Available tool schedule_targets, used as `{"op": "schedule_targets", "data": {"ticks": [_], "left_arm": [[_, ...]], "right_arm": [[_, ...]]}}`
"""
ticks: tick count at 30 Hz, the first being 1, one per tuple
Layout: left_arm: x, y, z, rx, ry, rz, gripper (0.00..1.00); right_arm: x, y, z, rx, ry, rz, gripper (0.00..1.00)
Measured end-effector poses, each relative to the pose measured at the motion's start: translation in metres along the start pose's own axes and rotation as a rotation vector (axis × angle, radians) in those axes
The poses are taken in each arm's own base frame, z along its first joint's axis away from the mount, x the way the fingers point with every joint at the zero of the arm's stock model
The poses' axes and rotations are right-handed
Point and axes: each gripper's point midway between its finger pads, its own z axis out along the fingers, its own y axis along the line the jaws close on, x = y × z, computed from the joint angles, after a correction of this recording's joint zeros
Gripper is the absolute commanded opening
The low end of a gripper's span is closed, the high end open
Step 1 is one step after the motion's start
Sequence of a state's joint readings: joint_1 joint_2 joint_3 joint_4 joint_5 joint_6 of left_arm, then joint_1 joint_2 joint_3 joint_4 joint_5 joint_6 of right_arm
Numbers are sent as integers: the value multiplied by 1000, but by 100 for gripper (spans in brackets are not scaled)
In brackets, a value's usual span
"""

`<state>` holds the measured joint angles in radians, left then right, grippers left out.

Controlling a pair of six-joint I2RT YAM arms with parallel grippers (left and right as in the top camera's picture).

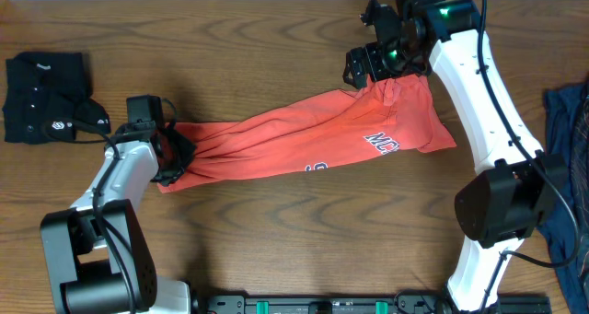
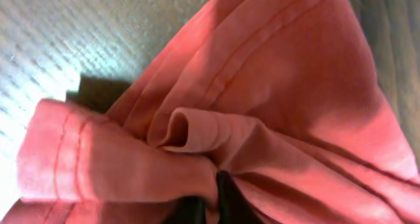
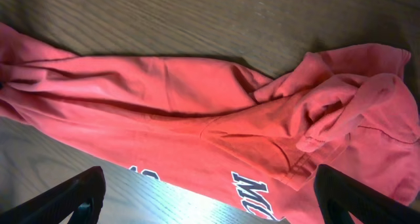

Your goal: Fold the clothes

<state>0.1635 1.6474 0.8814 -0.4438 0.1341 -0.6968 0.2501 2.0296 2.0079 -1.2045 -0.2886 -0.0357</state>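
A: Where does the coral-red T-shirt (image 1: 304, 144) lie?
B: Mid-table (image 1: 276, 240), drawn into a bunched diagonal band, lettering upward. Black shirt (image 1: 41, 98): folded, far-left corner. Dark blue garment (image 1: 569, 167): right edge.

T-shirt (image 1: 276, 144) centre; buttoned shirt (image 1: 41, 98) far L; other garment (image 1: 571, 148) R edge.

My left white-and-black arm (image 1: 120, 180) rises from its base at the near edge, forearm angled away and inward. Its black two-finger left gripper (image 1: 171, 156) is clamped tight on a bunched edge of the coral-red cotton T-shirt (image 1: 276, 144). My right white-and-black arm (image 1: 479, 93) stretches far forward, wrist bent inward. The right gripper (image 1: 370, 67) has its jaws spread wide.
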Motion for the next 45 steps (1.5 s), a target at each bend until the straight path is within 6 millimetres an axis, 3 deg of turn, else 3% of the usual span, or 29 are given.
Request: {"op": "schedule_targets", "data": {"ticks": [11,17,21,30,35,36,39,41,43,45], "left_arm": [[-2,-4,-2,16,-14,-19,6],[-20,-24,-31,107,-123,-13,6],[-27,-28,-43,124,-168,-13,6],[-33,-26,-39,109,-192,-15,6],[-36,-24,-21,84,-185,-18,8],[-35,-23,-14,76,-176,-18,17],[-30,-19,6,51,-134,-22,78],[-25,-17,15,44,-105,-21,85],[-28,-29,10,83,-110,-15,90],[-27,-30,10,91,-102,-13,89]], "right_arm": [[0,0,0,0,-1,-3,99],[-1,0,0,1,-5,-7,99],[-2,0,0,1,-6,-8,99],[-1,0,0,1,-5,-7,99],[1,0,0,0,3,-5,99],[1,0,0,0,6,-4,99],[4,0,0,0,15,-2,99],[6,0,0,-1,23,1,99],[7,0,0,0,30,3,99],[8,0,0,-1,32,3,99]]}}
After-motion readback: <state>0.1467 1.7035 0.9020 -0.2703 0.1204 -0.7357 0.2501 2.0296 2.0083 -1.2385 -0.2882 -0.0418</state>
